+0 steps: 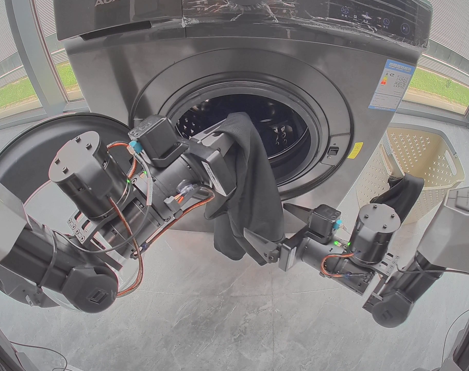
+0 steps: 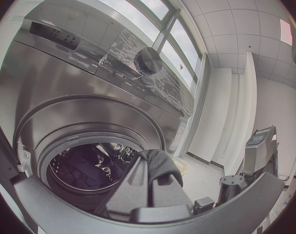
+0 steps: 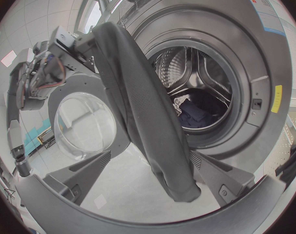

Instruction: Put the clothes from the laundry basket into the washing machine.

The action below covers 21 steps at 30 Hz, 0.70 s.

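Head view: dark garment [image 1: 252,186] hangs clamped in left pincer [image 1: 225,139].

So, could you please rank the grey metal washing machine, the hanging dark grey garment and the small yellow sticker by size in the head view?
Largest: grey metal washing machine.
Then: hanging dark grey garment.
Smallest: yellow sticker.

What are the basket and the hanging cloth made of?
The basket looks like cream plastic, matt, with moulded rows of small holes. The cloth is dark soft fabric, perhaps a sporty mesh knit; it hangs limp in folds and shows tiny dimples.
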Available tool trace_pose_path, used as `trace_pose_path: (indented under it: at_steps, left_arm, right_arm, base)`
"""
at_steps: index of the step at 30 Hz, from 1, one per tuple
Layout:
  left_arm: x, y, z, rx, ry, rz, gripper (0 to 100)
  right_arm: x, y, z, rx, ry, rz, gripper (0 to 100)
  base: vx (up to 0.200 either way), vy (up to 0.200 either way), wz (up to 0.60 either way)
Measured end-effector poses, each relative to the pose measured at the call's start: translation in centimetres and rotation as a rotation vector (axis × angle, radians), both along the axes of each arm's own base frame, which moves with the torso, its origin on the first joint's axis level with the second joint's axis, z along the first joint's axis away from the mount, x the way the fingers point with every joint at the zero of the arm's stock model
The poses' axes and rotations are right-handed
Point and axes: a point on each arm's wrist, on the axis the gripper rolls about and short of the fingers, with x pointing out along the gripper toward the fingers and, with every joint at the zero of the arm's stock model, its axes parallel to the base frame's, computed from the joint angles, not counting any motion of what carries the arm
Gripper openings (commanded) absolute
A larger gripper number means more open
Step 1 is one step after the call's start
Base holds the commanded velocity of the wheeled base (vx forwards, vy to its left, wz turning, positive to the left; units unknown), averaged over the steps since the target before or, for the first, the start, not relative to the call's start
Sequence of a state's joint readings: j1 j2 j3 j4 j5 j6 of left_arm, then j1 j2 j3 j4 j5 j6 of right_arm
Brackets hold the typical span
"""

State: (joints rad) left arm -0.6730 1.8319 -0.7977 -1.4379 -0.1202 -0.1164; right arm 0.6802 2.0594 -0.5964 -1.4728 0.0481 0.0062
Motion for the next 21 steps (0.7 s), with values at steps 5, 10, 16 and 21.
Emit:
trace_pose_path:
  at_steps: [5,10,16,21]
  left_arm:
    - [-0.5,0.0,0.5,-0.008,-0.012,-0.01,0]
    - [-1.1,0.0,1.2,-0.019,-0.026,-0.022,0]
    - [-2.0,0.0,2.1,-0.034,-0.043,-0.041,0]
    - [-2.4,0.0,2.5,-0.043,-0.053,-0.048,0]
  right_arm:
    - [2.8,1.6,-0.7,0.016,-0.034,-0.016,100]
    - [5.4,2.6,-1.9,0.022,-0.053,-0.037,100]
    - [7.0,3.5,-3.0,0.026,-0.061,-0.046,100]
    - [7.8,4.2,-3.2,0.042,-0.077,-0.068,100]
  base:
    - [0.0,0.0,0.0]
    - [0.0,0.0,0.0]
    - [0.0,0.0,0.0]
    - [0.0,0.0,0.0]
